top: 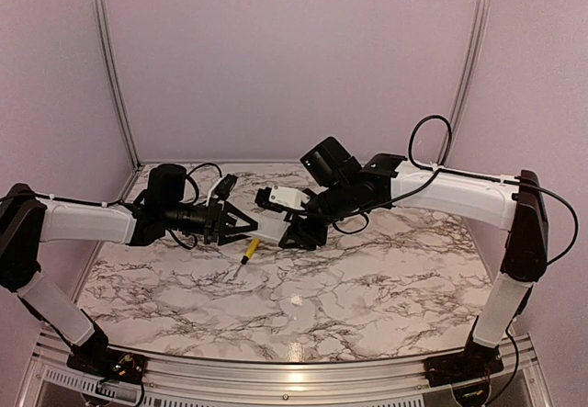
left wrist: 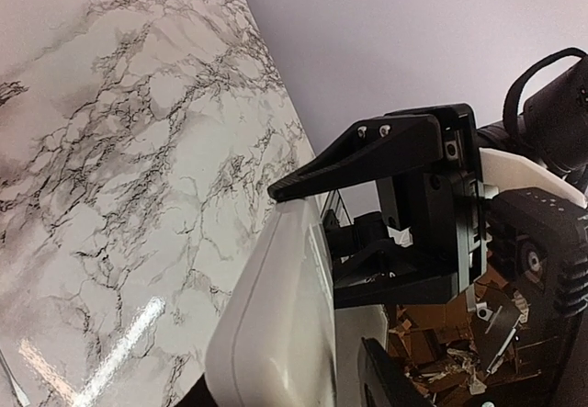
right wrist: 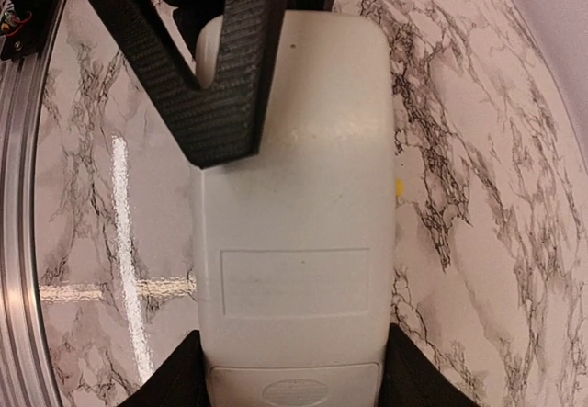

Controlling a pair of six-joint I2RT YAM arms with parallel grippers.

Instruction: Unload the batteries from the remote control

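- Remote control (top: pixel 271 229): a white bar held by the right gripper near the middle of the marble table (top: pixel 367 288), slightly toward 12 o'clock in the overhead view; it appears raised off the surface.
- Left gripper (top: pixel 250 226): reaches in from 9 o'clock of the remote; its fingers are closing on the near end. In its own wrist view (left wrist: pixel 289 389) the white body sits in the gap between the two dark fingers. In the right wrist view one black finger (right wrist: pixel 220 76) lies across the remote's face at 12 o'clock.
- Right gripper (top: pixel 296 232): comes in from 3 o'clock; its fingers clamp the opposite end. In its own wrist view (right wrist: pixel 294 379) a finger presses each long edge, at 7 and 5 o'clock of the frame. From the left wrist view its upper finger (left wrist: pixel 367 159) touches the remote's far end.
- Remote face seen from the right wrist (right wrist: pixel 294 177): a rectangular cover panel (right wrist: pixel 294 283) is outlined on it and sits flush; whatever lies behind it is hidden.
- Screwdriver (top: pixel 250 249): yellow-handled; it lies on the table at 7 o'clock of the remote, just below the left gripper, apart from both grippers.
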